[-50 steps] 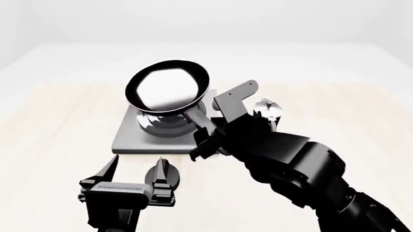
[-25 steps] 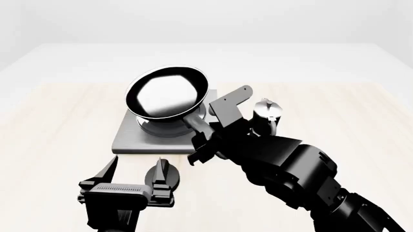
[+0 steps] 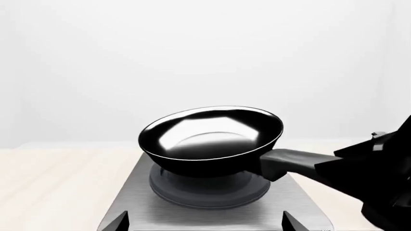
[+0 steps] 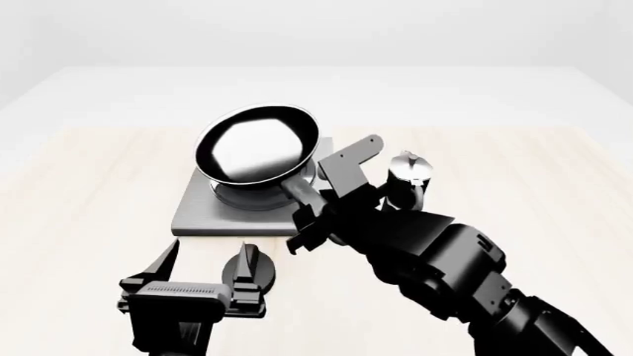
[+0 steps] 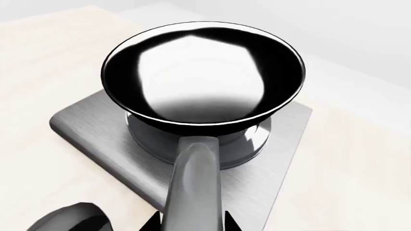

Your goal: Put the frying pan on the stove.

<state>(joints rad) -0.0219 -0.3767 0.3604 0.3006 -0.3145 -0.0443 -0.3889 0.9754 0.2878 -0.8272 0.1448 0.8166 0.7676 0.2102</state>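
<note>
The glossy black frying pan (image 4: 259,144) hangs slightly tilted right over the dark rings of the grey stove (image 4: 196,216). Whether its base touches the rings I cannot tell. My right gripper (image 4: 314,213) is shut on the pan's grey handle (image 5: 194,183), with a fingertip on each side of it in the right wrist view (image 5: 192,222). My left gripper (image 4: 203,265) stands open in front of the stove's near edge, holding nothing. In the left wrist view the pan (image 3: 212,139) and the stove (image 3: 128,211) lie ahead of the left gripper (image 3: 205,224).
A small black-and-silver moka pot (image 4: 410,170) stands on the wooden table (image 4: 89,193) right of the stove, close behind my right wrist. A dark rounded shape (image 5: 64,219) shows in a corner of the right wrist view.
The pan has come down closer to the stove rings, and my right gripper has lowered with it. The left arm has stayed still.
</note>
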